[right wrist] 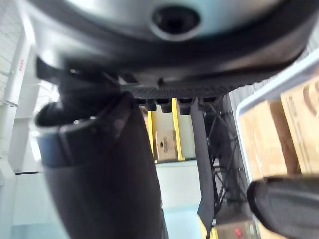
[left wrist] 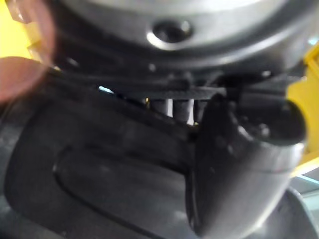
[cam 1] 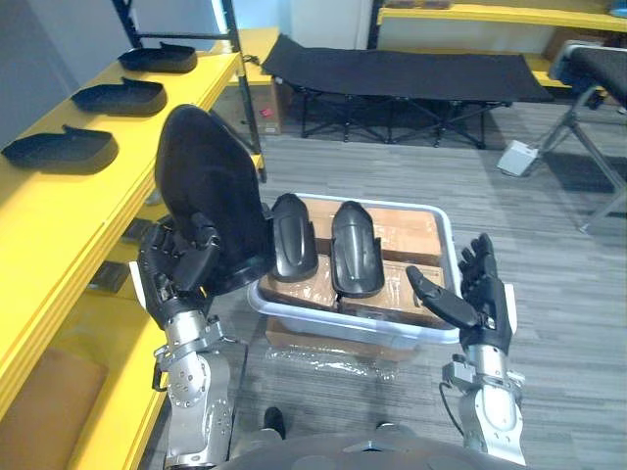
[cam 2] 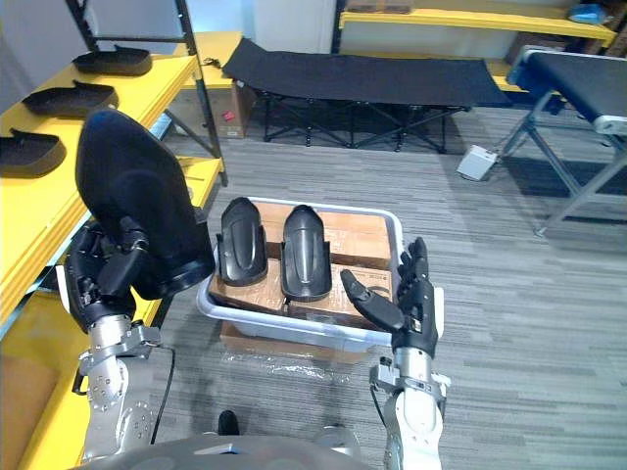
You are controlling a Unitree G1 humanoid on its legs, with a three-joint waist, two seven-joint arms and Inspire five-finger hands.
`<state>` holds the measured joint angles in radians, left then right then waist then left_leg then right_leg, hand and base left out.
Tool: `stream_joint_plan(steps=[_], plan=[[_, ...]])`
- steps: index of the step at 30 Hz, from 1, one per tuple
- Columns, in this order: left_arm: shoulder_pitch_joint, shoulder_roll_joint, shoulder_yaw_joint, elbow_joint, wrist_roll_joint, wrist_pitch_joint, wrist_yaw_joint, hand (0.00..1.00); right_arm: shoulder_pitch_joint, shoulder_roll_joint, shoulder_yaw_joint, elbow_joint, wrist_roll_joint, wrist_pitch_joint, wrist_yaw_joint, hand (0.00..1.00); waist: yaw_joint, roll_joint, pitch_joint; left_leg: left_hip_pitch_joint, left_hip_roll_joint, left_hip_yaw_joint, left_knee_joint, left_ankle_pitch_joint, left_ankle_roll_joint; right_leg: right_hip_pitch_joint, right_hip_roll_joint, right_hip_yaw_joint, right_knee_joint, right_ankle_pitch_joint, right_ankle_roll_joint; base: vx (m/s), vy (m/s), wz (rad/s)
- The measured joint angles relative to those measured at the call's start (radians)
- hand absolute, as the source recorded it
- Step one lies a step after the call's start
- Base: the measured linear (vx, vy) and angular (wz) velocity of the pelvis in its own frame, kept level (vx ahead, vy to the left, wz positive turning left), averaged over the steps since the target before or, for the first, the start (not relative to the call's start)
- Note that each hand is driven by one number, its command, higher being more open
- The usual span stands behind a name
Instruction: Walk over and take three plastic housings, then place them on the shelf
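My left hand (cam 1: 181, 262) is shut on a large black plastic housing (cam 1: 211, 194), holding it upright beside the yellow shelf (cam 1: 69, 201); the housing (left wrist: 99, 169) shows up close in the left wrist view. Two more black housings (cam 1: 294, 235) (cam 1: 355, 247) lie side by side on cardboard in a white bin (cam 1: 446, 227). My right hand (cam 1: 480, 294) hovers open over the bin's right front corner, fingers straight, thumb (right wrist: 99, 174) out. Three black housings (cam 1: 61, 149) (cam 1: 120, 96) (cam 1: 159, 59) lie in a row on the shelf's top board.
A black folding cot (cam 1: 392, 73) stands on the grey floor behind the bin. A metal-framed table (cam 1: 593, 78) stands at the right. A small white box (cam 1: 517, 157) lies on the floor. The bin rests on a cardboard box (cam 1: 323, 345).
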<state>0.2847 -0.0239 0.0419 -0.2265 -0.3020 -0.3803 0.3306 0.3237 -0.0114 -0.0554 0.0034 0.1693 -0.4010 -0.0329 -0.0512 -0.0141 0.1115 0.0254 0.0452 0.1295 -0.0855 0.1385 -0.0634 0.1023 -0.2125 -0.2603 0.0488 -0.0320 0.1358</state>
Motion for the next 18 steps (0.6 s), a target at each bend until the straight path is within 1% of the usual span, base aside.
stream_joint_plan(steps=[2, 4, 5, 7, 9, 10, 12, 13, 15, 16, 17, 18], plan=[[0.000, 0.000, 0.027, -0.038, 0.000, 0.017, -0.002, 0.00, -0.034, -0.019, 0.046, 0.005, -0.008, 0.005, 0.000, 1.00, 0.022, 0.000, 0.001, -0.009, -0.005, -0.045, 0.000, 0.012, 0.000, 0.024, 0.000, -0.047, 0.000, -0.002, 0.001, -0.01, -0.023, 0.76], [0.015, -0.007, 0.086, -0.072, -0.001, 0.027, -0.025, 0.00, -0.083, -0.049, 0.094, 0.013, -0.048, 0.008, -0.007, 1.00, 0.061, 0.001, 0.004, -0.010, -0.010, -0.098, 0.000, 0.018, -0.003, 0.052, 0.000, -0.101, 0.002, -0.015, 0.001, -0.03, -0.034, 0.68], [0.026, -0.010, 0.103, -0.081, -0.002, 0.031, -0.034, 0.00, -0.099, -0.056, 0.109, 0.018, -0.048, 0.008, -0.009, 1.00, 0.071, 0.002, 0.005, -0.010, -0.011, -0.111, 0.000, 0.019, -0.004, 0.060, 0.000, -0.113, 0.003, -0.018, 0.001, -0.03, -0.048, 0.60], [0.090, -0.012, 0.158, -0.096, -0.002, 0.036, -0.059, 0.00, -0.160, -0.072, 0.140, 0.029, -0.046, 0.012, -0.017, 1.00, 0.105, 0.012, 0.016, -0.004, -0.014, -0.138, 0.001, 0.022, -0.010, 0.082, 0.001, -0.145, 0.012, -0.031, 0.000, -0.04, -0.037, 0.44], [0.144, -0.024, 0.193, -0.096, -0.002, 0.042, -0.071, 0.00, -0.193, -0.071, 0.146, 0.029, -0.043, 0.021, -0.022, 1.00, 0.122, 0.017, 0.019, -0.003, -0.012, -0.154, 0.001, 0.027, -0.012, 0.091, 0.003, -0.159, 0.023, -0.040, -0.003, -0.04, -0.028, 0.29], [0.169, -0.032, 0.205, -0.096, -0.003, 0.053, -0.075, 0.00, -0.202, -0.072, 0.146, 0.029, -0.042, 0.021, -0.022, 1.00, 0.134, 0.017, 0.019, -0.004, -0.011, -0.163, 0.001, 0.028, -0.012, 0.094, 0.007, -0.169, 0.022, -0.046, -0.011, -0.05, -0.036, 0.28], [0.197, -0.042, 0.211, -0.096, -0.008, 0.068, -0.082, 0.00, -0.207, -0.071, 0.146, 0.028, -0.028, 0.024, -0.020, 1.00, 0.135, 0.014, 0.022, -0.013, -0.010, -0.182, 0.001, 0.031, -0.011, 0.098, 0.011, -0.188, 0.022, -0.054, -0.014, -0.07, -0.047, 0.36], [0.206, -0.047, 0.210, -0.096, -0.012, 0.091, -0.110, 0.00, -0.201, -0.070, 0.143, 0.026, -0.021, 0.032, -0.020, 1.00, 0.133, 0.014, 0.029, -0.022, -0.010, -0.205, 0.001, 0.041, -0.011, 0.106, 0.017, -0.214, 0.022, -0.057, -0.015, -0.07, -0.054, 0.48], [0.207, -0.049, 0.205, -0.096, -0.026, 0.103, -0.147, 0.00, -0.187, -0.070, 0.142, 0.024, -0.004, 0.049, -0.016, 1.00, 0.128, 0.016, 0.040, -0.037, -0.006, -0.213, 0.000, 0.045, -0.009, 0.117, 0.024, -0.242, 0.023, -0.063, -0.012, -0.07, -0.058, 0.58], [0.204, -0.049, 0.200, -0.098, -0.055, 0.104, -0.198, 0.00, -0.165, -0.068, 0.135, 0.014, -0.006, 0.063, -0.017, 1.00, 0.115, 0.024, 0.046, -0.063, 0.004, -0.180, -0.003, 0.040, -0.002, 0.118, 0.030, -0.279, 0.028, -0.065, -0.011, -0.07, -0.062, 0.97], [0.194, -0.049, 0.190, -0.098, -0.072, 0.106, -0.246, 0.00, -0.140, -0.068, 0.119, -0.006, -0.006, 0.076, -0.017, 1.00, 0.098, 0.019, 0.048, -0.083, 0.013, -0.147, 0.000, 0.035, 0.009, 0.115, 0.031, -0.316, 0.037, -0.068, -0.016, -0.05, -0.041, 0.95], [0.191, -0.049, 0.181, -0.098, -0.079, 0.106, -0.267, 0.00, -0.131, -0.069, 0.107, -0.014, -0.004, 0.077, -0.017, 1.00, 0.098, 0.026, 0.053, -0.090, 0.018, -0.133, 0.000, 0.038, 0.013, 0.112, 0.031, -0.328, 0.044, -0.072, -0.018, -0.04, -0.019, 0.72]])
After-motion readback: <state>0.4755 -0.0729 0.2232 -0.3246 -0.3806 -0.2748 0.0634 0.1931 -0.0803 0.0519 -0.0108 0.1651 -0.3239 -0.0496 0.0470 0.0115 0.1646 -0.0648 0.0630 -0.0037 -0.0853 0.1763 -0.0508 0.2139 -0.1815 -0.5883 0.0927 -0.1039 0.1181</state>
